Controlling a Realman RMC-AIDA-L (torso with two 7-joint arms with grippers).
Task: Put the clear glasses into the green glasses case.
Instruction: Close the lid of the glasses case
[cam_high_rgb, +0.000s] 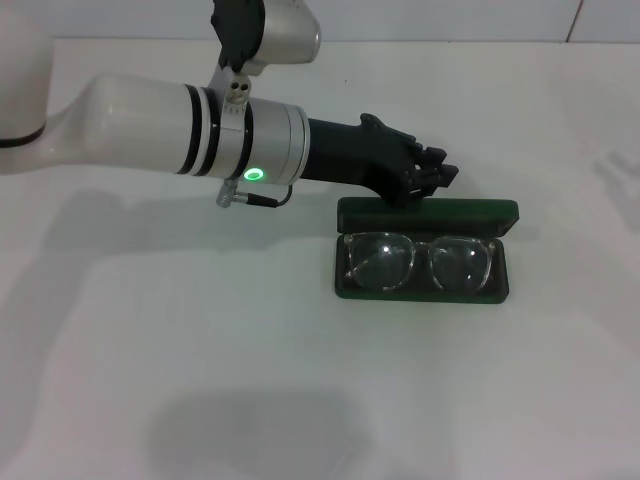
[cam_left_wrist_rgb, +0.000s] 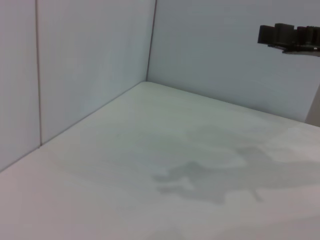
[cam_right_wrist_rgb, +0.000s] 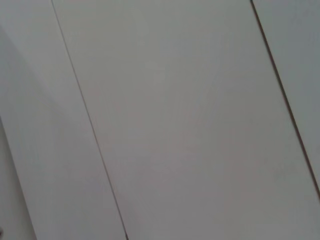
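Observation:
The green glasses case (cam_high_rgb: 421, 295) lies open on the white table, right of centre in the head view. Its lid (cam_high_rgb: 430, 213) stands up along the far side. The clear glasses (cam_high_rgb: 384, 261) lie inside the case, lenses up, filling its width. My left gripper (cam_high_rgb: 440, 174) reaches in from the left and sits just behind and above the lid's top edge, fingers partly open with nothing between them. In the left wrist view only the dark fingertips (cam_left_wrist_rgb: 290, 37) show, above bare table. The right gripper is out of view.
The white table (cam_high_rgb: 200, 380) spreads around the case, with my arm's shadow near the front. White wall panels (cam_left_wrist_rgb: 90, 65) close off the far side. The right wrist view shows only wall panels.

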